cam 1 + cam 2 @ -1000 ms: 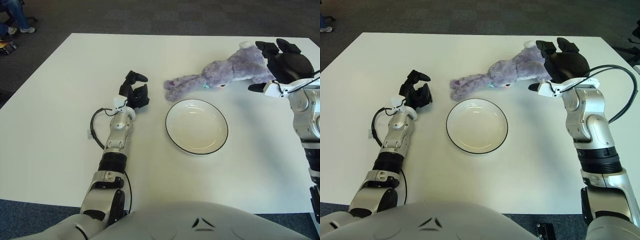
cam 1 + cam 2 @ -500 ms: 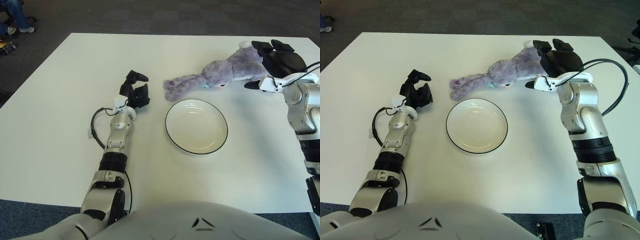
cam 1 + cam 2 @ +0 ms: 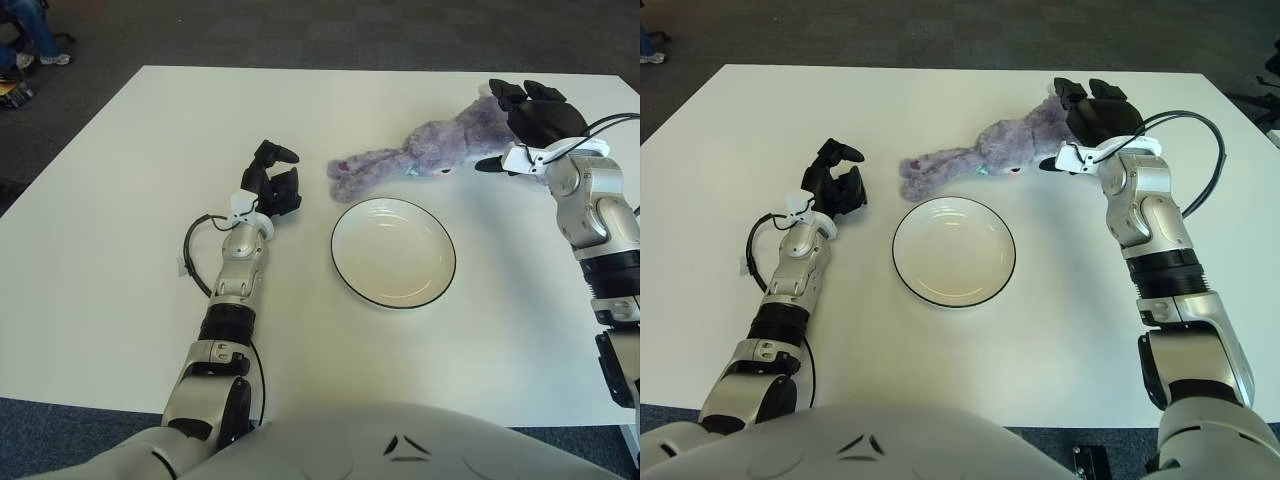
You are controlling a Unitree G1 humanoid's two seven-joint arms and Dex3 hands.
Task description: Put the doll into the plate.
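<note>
Since the earlier frames, right robot hand has shifted leftward along the far side of the white desk, from beyond the doll's end to directly over it; doll, plate and left arm unchanged. Fluffy purple-grey plush doll lies stretched out on the desk, long axis running from roughly 8 o'clock to 2 o'clock, long-eared head end nearest the plate, rear end under the right robot hand. Black fingers of that hand reach over the far top of the doll's rear end, thumb showing on the near side; hand looks cupped around the plush but whether it has actually clamped cannot be told. Doll still flat on the desk surface, not lifted. Round white shallow plate with thin black rim sits at desk centre, just nearer than the doll's ears, at about 6 o'clock from them; small gap between rim and plush, not touching. Plate holds nothing. Left robot hand shows at 9 o'clock from the plate, well apart from it, black fingers loosely curled, gripping nothing, forearm stretched along the desk.
</note>
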